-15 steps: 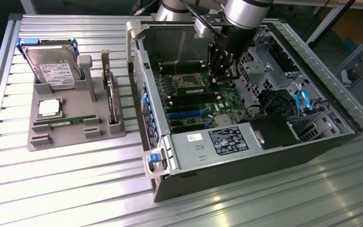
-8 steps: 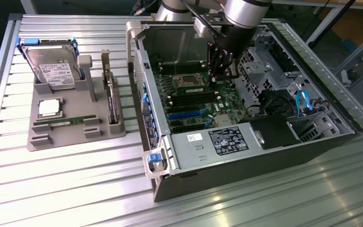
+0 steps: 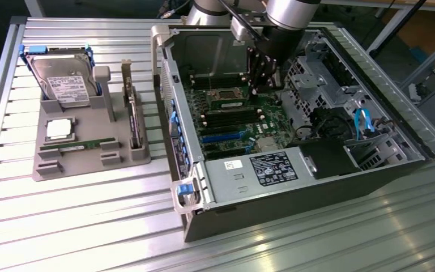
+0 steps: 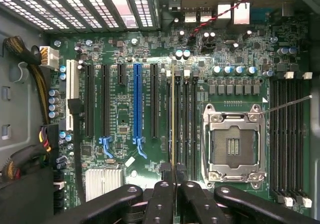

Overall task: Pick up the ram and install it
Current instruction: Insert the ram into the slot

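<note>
Slatted metal table [image 3: 89,215] under an open computer case [image 3: 278,218], right of centre in the exterior view. Clamped thin and edge-on between closed jaws: ram [image 4: 173,108], over motherboard [image 4: 125,108] slots. Light, stiff, fragile by the look; best pinched along its long edges, off chips.

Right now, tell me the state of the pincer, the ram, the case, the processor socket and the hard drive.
pincer: shut on the ram
ram: gripped, edge-on over the memory slots
case: open, lying on its side
processor socket: empty
hard drive: standing in the tray
</note>
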### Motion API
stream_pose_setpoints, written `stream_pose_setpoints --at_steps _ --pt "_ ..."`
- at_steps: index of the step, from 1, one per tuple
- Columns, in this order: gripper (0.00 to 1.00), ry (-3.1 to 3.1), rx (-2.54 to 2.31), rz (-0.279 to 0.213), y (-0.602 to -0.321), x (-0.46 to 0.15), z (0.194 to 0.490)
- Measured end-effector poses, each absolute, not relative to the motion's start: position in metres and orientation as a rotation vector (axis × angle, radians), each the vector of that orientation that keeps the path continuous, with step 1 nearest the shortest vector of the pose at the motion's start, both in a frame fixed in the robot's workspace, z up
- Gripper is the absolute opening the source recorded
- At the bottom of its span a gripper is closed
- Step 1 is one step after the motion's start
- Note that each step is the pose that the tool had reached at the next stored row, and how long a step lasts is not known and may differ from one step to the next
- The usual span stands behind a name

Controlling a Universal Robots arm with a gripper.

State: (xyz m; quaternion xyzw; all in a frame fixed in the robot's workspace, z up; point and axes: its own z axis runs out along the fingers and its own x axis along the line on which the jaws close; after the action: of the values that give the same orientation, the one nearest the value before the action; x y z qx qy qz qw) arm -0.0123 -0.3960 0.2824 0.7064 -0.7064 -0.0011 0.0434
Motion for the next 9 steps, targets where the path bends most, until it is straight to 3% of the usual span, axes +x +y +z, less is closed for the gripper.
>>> stream_pose_setpoints --at_steps 9 --pt "0.12 -2.16 2.16 -0.003 -0.396 -0.0124 0.2771"
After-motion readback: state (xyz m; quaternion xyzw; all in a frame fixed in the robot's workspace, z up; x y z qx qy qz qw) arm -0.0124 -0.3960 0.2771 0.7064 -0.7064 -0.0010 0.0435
